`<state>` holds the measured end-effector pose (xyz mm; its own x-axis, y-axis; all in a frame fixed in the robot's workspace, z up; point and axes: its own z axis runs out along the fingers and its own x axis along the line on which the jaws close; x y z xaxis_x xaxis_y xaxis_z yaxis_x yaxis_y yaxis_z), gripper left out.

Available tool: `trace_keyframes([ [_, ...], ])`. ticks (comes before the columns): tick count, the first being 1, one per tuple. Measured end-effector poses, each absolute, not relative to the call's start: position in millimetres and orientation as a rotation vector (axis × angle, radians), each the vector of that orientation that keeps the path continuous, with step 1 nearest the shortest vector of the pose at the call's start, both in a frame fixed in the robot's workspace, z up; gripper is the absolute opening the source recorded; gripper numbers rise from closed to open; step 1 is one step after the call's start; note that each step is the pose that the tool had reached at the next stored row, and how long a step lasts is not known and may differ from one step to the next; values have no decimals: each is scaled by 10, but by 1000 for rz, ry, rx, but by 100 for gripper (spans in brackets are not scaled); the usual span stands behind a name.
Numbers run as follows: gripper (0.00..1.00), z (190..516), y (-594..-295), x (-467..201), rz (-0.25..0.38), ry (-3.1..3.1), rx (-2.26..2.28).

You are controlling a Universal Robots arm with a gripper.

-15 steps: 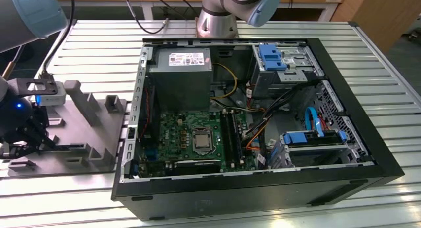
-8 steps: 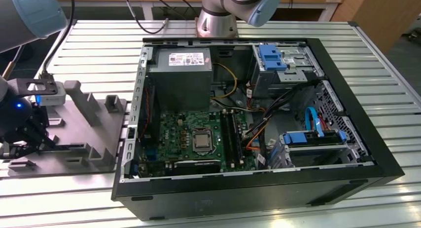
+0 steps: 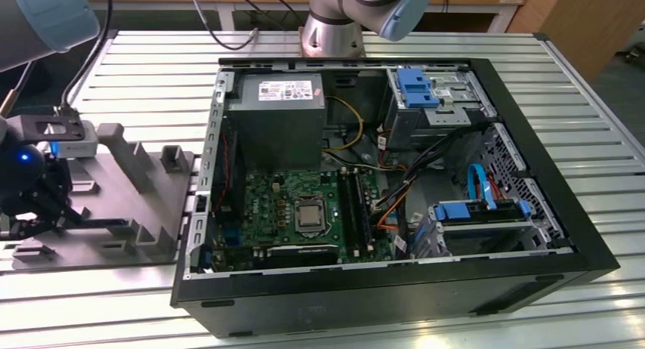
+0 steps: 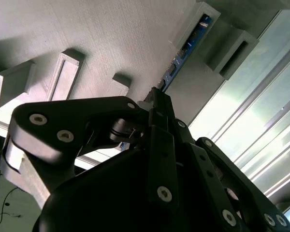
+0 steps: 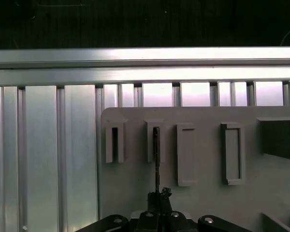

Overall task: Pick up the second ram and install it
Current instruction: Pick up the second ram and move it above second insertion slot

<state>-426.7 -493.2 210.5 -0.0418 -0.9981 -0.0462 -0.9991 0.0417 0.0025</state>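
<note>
In the second wrist view the near end of the second ram (image 4: pixel 188 46) disappears between the closed fingertips (image 4: pixel 160 121), so the contact itself stays hidden. The black linkage of the gripper (image 4: pixel 157 94) covers the gray holder (image 4: pixel 111 38) behind the fingers. In the first wrist view the ram shows edge-on ahead of the fingers, its chips unreadable, and the picture's edge cuts the gripper off behind its fingertips.

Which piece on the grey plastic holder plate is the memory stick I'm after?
Start at the grey plastic holder plate lying on the slatted aluminium table. Along its row of raised pockets, one holds the thin dark memory stick, standing on edge. The pockets beside it hold no board.
</note>
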Motion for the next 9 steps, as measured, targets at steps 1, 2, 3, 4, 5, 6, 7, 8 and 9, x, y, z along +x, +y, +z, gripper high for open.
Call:
trace_keyframes([
  [1,11,2121,-4932,-4267,53,2244,-2152],
  [2,11,2138,-4932,-4267,53,2244,-2152],
  [3,11,2154,-4932,-4267,53,2244,-2152],
  [4,11,2173,-4932,-4267,53,2244,-2152],
  [5,11,2191,-4932,-4267,53,2244,-2152],
  [6,11,2210,-4932,-4267,53,2244,-2152],
  [7,11,2229,-4932,-4267,53,2244,-2152],
  [8,11,2249,-4932,-4267,53,2244,-2152],
  [9,11,2269,-4932,-4266,53,2244,-2152],
])
